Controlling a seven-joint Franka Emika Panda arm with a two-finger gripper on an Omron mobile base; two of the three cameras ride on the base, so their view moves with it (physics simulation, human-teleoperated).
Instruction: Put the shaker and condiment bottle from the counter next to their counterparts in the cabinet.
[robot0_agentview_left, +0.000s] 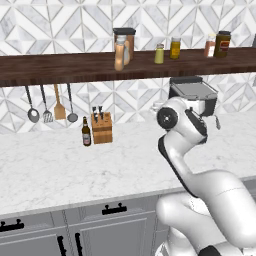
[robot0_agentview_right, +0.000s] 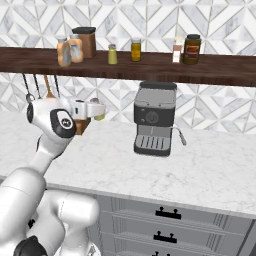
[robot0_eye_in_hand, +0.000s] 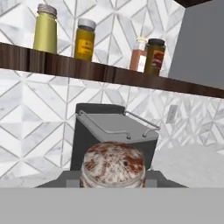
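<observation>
My gripper (robot0_agentview_right: 98, 111) is shut on the yellow-green shaker (robot0_agentview_right: 100, 117), held above the counter left of the coffee machine. In the hand view the shaker's mottled cap (robot0_eye_in_hand: 113, 164) sits between my fingers. Its twin shaker (robot0_eye_in_hand: 45, 29) (robot0_agentview_right: 112, 54) (robot0_agentview_left: 159, 53) stands on the cabinet (robot0_agentview_right: 150, 67), the dark wooden shelf, up and to the left in the hand view. Two peach-orange condiment bottles (robot0_agentview_right: 63, 52) (robot0_agentview_right: 75, 48) stand side by side near the shelf's left end, beside a big dark-lidded jar (robot0_agentview_right: 88, 41). In the left base view one peach-orange bottle (robot0_agentview_left: 119, 56) shows in front of that jar.
An amber jar (robot0_eye_in_hand: 85, 39), a red-and-white bottle (robot0_eye_in_hand: 139, 54) and a dark jar (robot0_eye_in_hand: 155, 57) stand on the shelf right of the twin shaker. A grey coffee machine (robot0_agentview_right: 154, 120) sits under the shelf. A knife block (robot0_agentview_left: 101, 127), a beer bottle (robot0_agentview_left: 86, 132) and hanging utensils (robot0_agentview_left: 47, 107) are further left.
</observation>
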